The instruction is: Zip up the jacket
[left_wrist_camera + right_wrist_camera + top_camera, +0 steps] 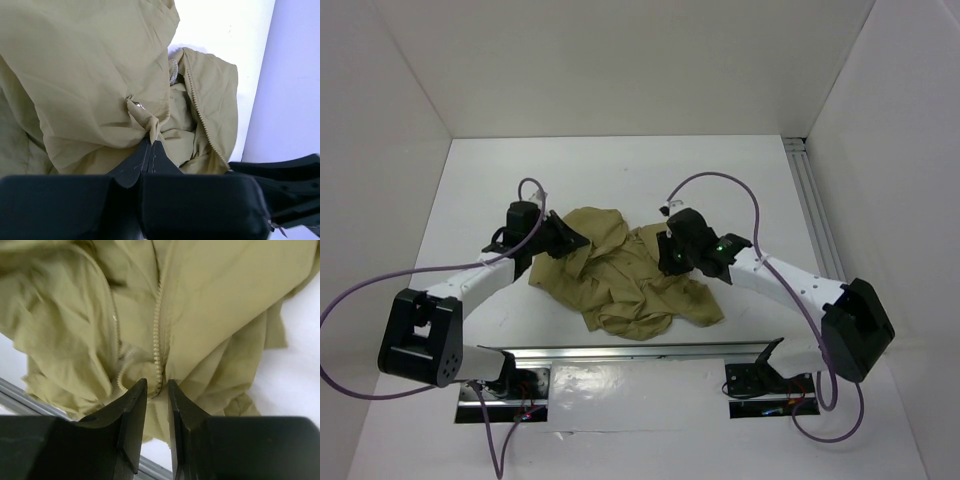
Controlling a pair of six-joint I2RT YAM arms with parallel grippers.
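The olive-tan jacket [620,280] lies crumpled in the middle of the white table, between my two arms. My left gripper [572,240] is at its left upper edge; in the left wrist view it [151,141] is shut on a pinched fold of the cloth [90,75], with an open row of zipper teeth [202,120] to the right. My right gripper [666,256] is on the jacket's right part; in the right wrist view it [157,386] is partly open and empty over the cloth [220,305] at the lower end of a zipper line [157,325]. The slider is not visible.
A metal rail [650,352] runs along the near table edge in front of the jacket, and also shows in the right wrist view [20,392]. Another rail [815,200] runs along the right side. White walls enclose the table at the left, back and right.
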